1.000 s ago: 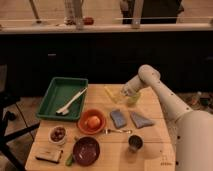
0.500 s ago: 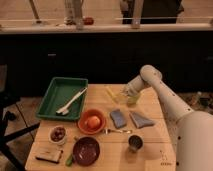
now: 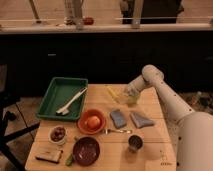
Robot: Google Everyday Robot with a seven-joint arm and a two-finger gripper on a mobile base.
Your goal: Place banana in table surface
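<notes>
Change since half a second ago: the white arm's elbow sits slightly further right and lower; the gripper (image 3: 126, 93) remains over the far right part of the table, and nothing on the table has shifted. Gripper: at the end of the arm reaching in from the right, against the translucent yellow-green cup (image 3: 132, 99); whether it is wide, narrow or holding anything cannot be told. Banana (image 3: 112, 93): small, pale yellow, nearly straight, lying flat and slanted on the table surface (image 3: 112, 159) near its far edge, just left of the cup and gripper; contact with the gripper cannot be told. Table surface: light tan planks, roughly square. Green tray (image 3: 52, 96): rectangular, at the far left corner, holding a long white utensil (image 3: 73, 101) laid diagonally. Orange bowl (image 3: 84, 126): in front of the tray, towards the middle, holding one round orange fruit (image 3: 93, 121). Small white bowl (image 3: 58, 134): left of the orange bowl, with dark reddish contents, kind not clear. Dark maroon bowl (image 3: 86, 150): near the front edge. Metal cup (image 3: 135, 142): front right, upright. Two blue-grey cloths (image 3: 119, 118) (image 3: 141, 119): side by side at centre right, in front of the yellow-green cup. Fork (image 3: 117, 131): lying between the cloths and the metal cup. Brown flat packet (image 3: 49, 156): front left corner.
</notes>
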